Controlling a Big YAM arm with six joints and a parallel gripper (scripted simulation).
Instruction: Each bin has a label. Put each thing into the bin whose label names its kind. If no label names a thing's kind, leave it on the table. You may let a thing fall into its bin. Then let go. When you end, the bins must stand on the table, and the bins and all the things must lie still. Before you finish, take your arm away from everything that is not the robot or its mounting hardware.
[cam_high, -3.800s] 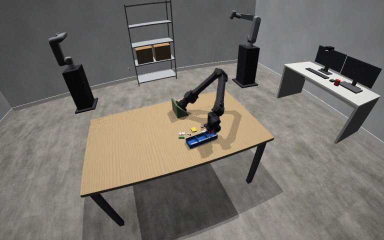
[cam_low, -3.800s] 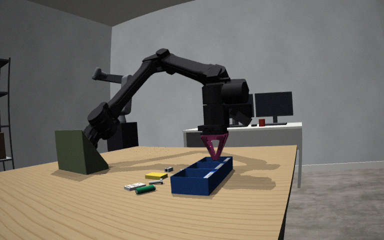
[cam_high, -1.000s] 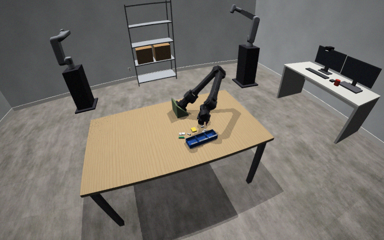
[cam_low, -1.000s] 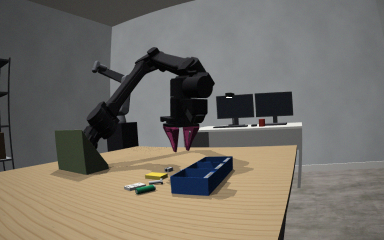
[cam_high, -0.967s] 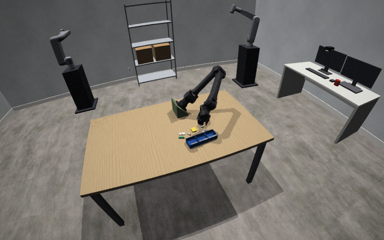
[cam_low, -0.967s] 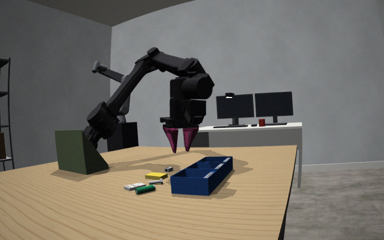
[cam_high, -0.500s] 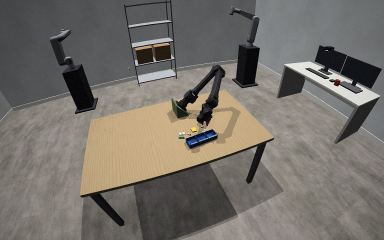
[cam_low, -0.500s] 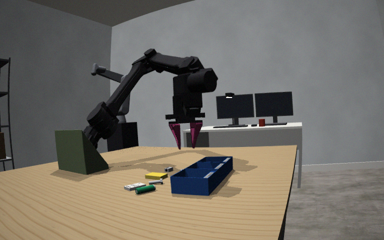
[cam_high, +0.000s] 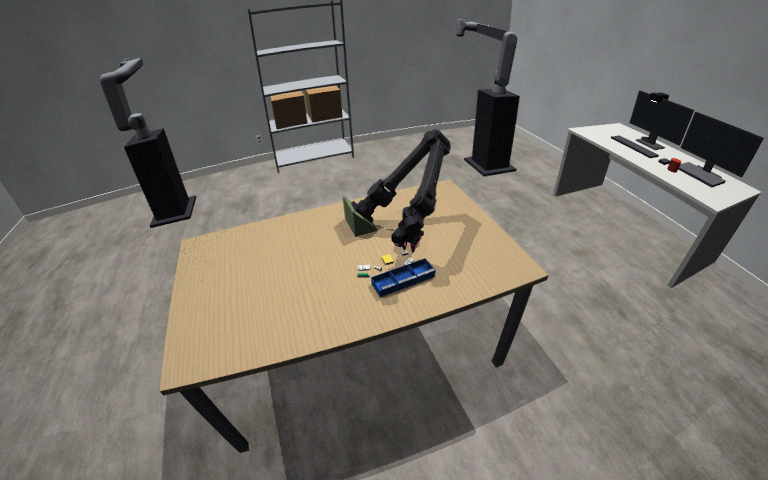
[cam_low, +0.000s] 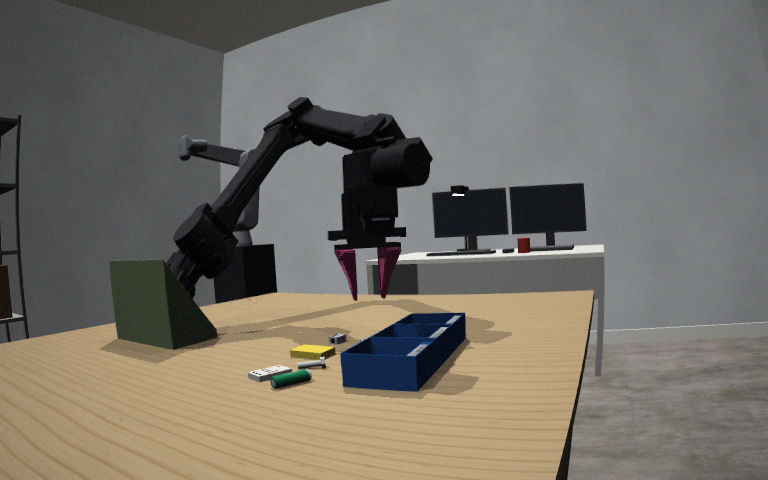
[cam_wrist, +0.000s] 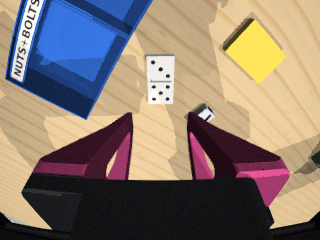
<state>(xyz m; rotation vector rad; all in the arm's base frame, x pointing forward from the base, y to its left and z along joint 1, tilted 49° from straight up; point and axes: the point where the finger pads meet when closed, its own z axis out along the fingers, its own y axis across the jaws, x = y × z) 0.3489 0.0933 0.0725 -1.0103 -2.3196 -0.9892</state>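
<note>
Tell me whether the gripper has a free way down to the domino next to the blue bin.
Probably yes. The gripper hangs open and empty above the domino, with nothing between them; the blue bin stands just to one side.

Your arm (cam_low: 266, 147) arches up and over; its gripper (cam_low: 368, 296) points straight down, fingers partly open, holding nothing.

The pale, straight-grained wooden bench (cam_low: 169, 430) looks matt. The blue three-compartment plastic bin (cam_low: 396, 367) has smooth, faintly glossy walls. The small grey bolt (cam_low: 311, 363) looks metallic. The magenta claw (cam_low: 368, 294) fingers look smooth and matt.
</note>
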